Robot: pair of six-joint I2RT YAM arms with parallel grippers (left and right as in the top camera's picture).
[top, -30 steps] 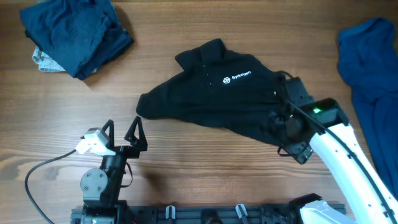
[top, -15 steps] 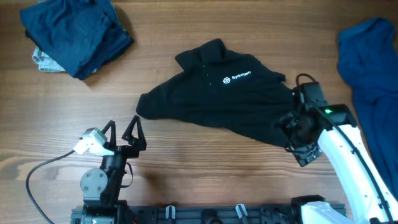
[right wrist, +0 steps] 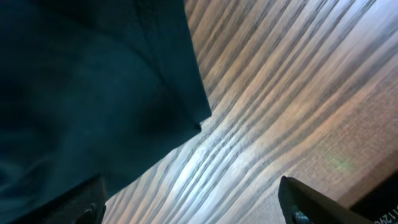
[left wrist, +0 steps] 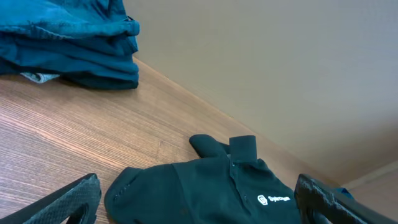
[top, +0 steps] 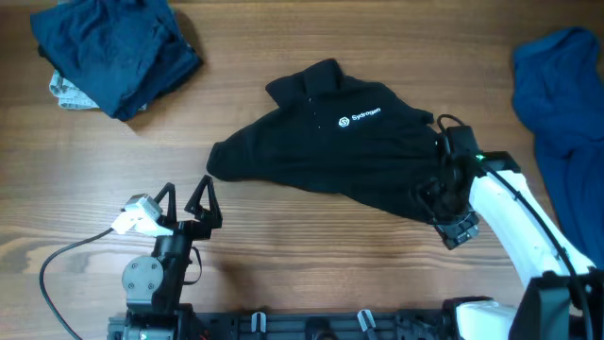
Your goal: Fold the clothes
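Observation:
The clothes in play are a black shirt (top: 330, 156) with a small white logo (top: 360, 117), lying crumpled at the table's middle. My right gripper (top: 438, 187) is low at the shirt's lower right edge. In the right wrist view the gripper (right wrist: 193, 208) is open over bare wood, and the black fabric (right wrist: 81, 93) reaches its left finger (right wrist: 84, 199). My left gripper (top: 186, 202) stands open near the front edge, short of the shirt's left end. From the left wrist, the shirt (left wrist: 205, 193) lies ahead between the wide-apart fingers (left wrist: 68, 199).
A folded dark navy pile (top: 113, 52) lies at the back left on a pale cloth (top: 66, 93); the left wrist view shows that pile (left wrist: 68, 43) too. A royal blue garment (top: 562, 113) is spread along the right edge. A cable (top: 57, 264) loops at the front left.
The right arm came down at the shirt's lower right edge with its jaws slightly narrower. Shirt and left arm have not moved.

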